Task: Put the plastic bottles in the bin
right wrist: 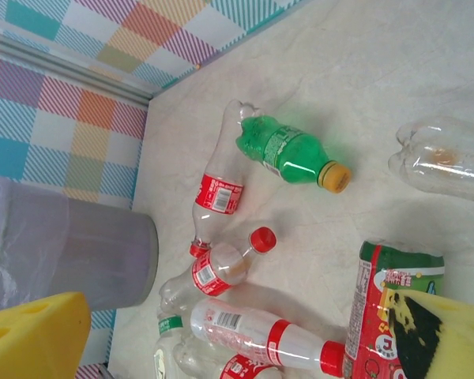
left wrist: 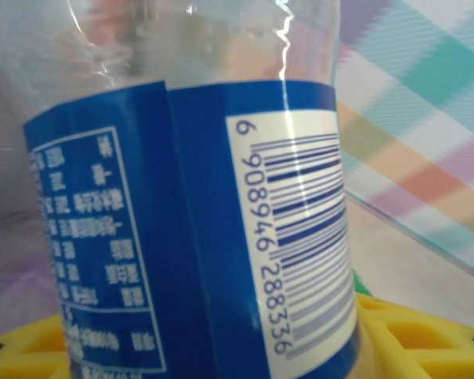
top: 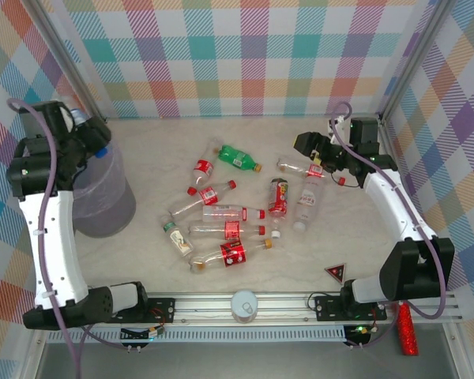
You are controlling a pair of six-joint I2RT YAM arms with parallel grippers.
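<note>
Bottles (top: 221, 212) mostly lie on the worktop (top: 158, 134) right of the bin (top: 103, 205). My left fingers (left wrist: 415, 335) clamp a blue-labelled bottle (left wrist: 182, 237) above the bin; my right fingers (right wrist: 31, 332) stand apart. Nearly everything is left.

The walls (top: 253, 55) have bright checked squares. The table (top: 142, 260) is pale, maybe marble. A metal rail (top: 284, 302) edges it.

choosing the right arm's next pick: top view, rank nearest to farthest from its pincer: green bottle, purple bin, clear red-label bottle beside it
1. clear red-labelled plastic bottle, just beside the right pincer
2. green plastic bottle, left of it, mid-table
3. round pale-purple plastic bin, far left
</note>
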